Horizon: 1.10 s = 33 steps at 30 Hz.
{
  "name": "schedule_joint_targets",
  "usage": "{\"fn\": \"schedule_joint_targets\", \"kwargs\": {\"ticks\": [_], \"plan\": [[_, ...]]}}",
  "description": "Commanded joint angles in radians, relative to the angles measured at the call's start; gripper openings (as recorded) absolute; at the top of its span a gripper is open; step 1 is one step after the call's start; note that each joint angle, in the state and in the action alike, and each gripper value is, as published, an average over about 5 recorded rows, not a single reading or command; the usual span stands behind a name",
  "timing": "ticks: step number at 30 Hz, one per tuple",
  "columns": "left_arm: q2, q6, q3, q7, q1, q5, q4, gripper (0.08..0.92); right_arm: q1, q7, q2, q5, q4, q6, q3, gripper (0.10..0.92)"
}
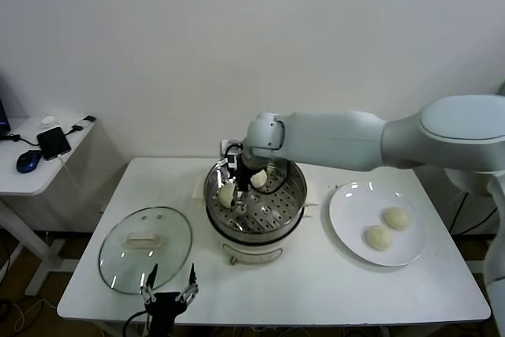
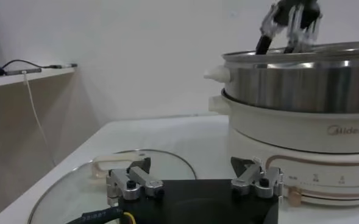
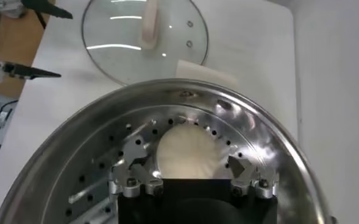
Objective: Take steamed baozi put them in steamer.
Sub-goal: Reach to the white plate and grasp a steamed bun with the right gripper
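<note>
The steamer (image 1: 256, 203), a shiny steel basket with a perforated floor on a cream electric pot body, stands at the middle of the white tabletop (image 1: 316, 282) and serves as the landmark here. The right end effector (image 1: 239, 189) reaches down inside the basket on the side toward the glass lid, its fingers (image 3: 130, 176) spread on either side of a steamed baozi (image 1: 227, 194) that rests on the perforated floor; the fingers flank the bun without pinching it. A second baozi (image 1: 259, 179) lies in the basket just beyond, toward the wall. To the right of the steamer sits a flat white plate (image 1: 347, 226) carrying two more baozi, one (image 1: 397, 218) nearer the wall and one (image 1: 379, 237) nearer the front edge, lying just beside each other. To the left of the steamer lies a round clear glass lid (image 1: 118, 258) with a small cream handle (image 1: 144, 239). The left end effector (image 1: 168, 286) hovers at the front tabletop edge, in front of the steamer and beside the lid, its fingers (image 2: 130, 182) spread wide and holding nothing.
</note>
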Motion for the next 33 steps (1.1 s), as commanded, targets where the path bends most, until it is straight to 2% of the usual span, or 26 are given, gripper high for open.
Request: {"fn": "schedule_joint_targets", "kwargs": {"ticks": [1, 7, 10, 16, 22, 33], "plan": [[-0.003, -0.001, 0.002, -0.001, 0.002, 0.006, -0.002, 0.823, 0.188, -0.245, -0.214, -0.058, 0.042, 0.18, -0.06, 0.823], [-0.004, 0.0, 0.008, 0.0, -0.003, 0.007, -0.006, 0.823, 0.316, -0.402, -0.494, -0.211, 0.114, 0.295, -0.192, 0.823], [-0.004, 0.001, 0.002, -0.001, -0.006, 0.005, -0.007, 0.823, 0.314, -0.41, -0.626, -0.302, 0.146, 0.315, -0.259, 0.823], [-0.008, 0.009, -0.011, 0.002, -0.01, -0.002, -0.017, 0.823, 0.133, -0.365, -0.77, -0.483, 0.133, 0.299, -0.251, 0.823], [-0.014, 0.009, -0.011, 0.002, -0.009, -0.003, -0.013, 0.823, -0.109, -0.319, -0.811, -0.611, 0.078, 0.256, -0.09, 0.823], [-0.016, 0.005, -0.007, 0.003, 0.004, 0.003, -0.012, 0.823, -0.385, -0.231, -0.736, -0.655, 0.01, 0.171, 0.153, 0.823]]}}
